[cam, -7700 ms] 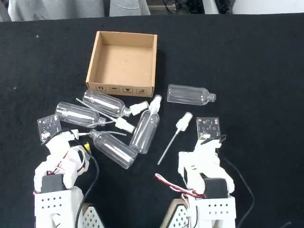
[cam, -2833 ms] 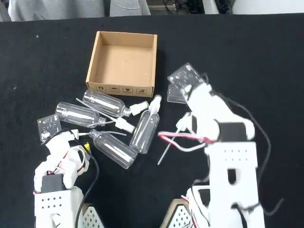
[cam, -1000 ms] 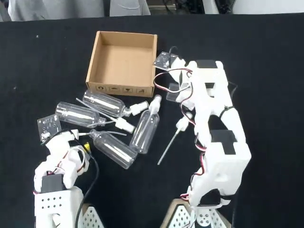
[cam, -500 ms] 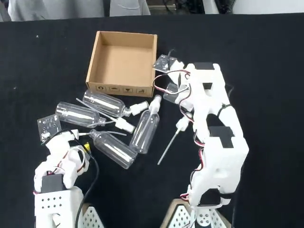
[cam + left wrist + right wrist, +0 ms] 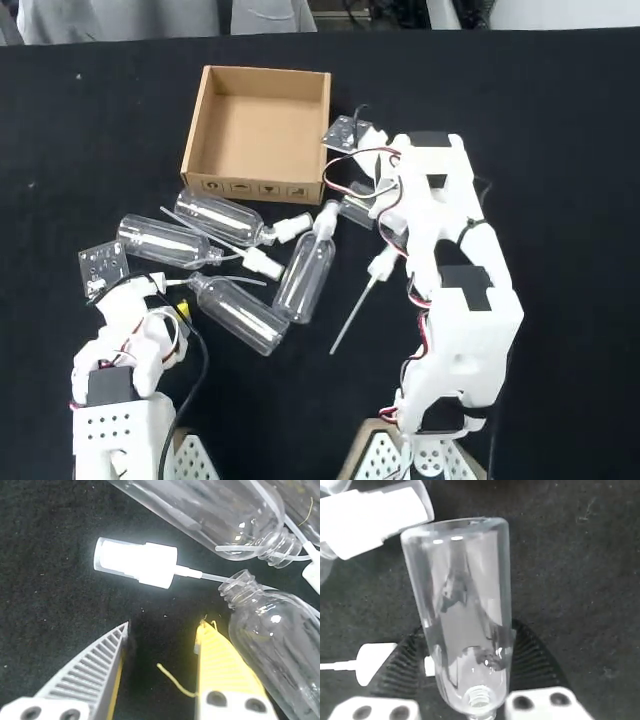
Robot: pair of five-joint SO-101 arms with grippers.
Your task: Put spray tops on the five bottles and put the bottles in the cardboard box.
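- My left arm (image 5: 125,345) sits folded back over its base at the near left corner of the bench (image 5: 560,150), with the wrist tipped down.
- My left jaws hang low over the bench, spread apart, with an open gap between the grey ribbed finger (image 5: 85,680) and the yellow finger (image 5: 222,675).
- My right arm (image 5: 455,280) is stretched forward from its base at the near edge, its white links in a long line up the bench.
- At the far end of that reach, my right wrist (image 5: 425,175) bends toward my left side.
- My right jaws are closed on a bottle (image 5: 465,615), a dark ribbed finger (image 5: 402,665) against each side near its neck.
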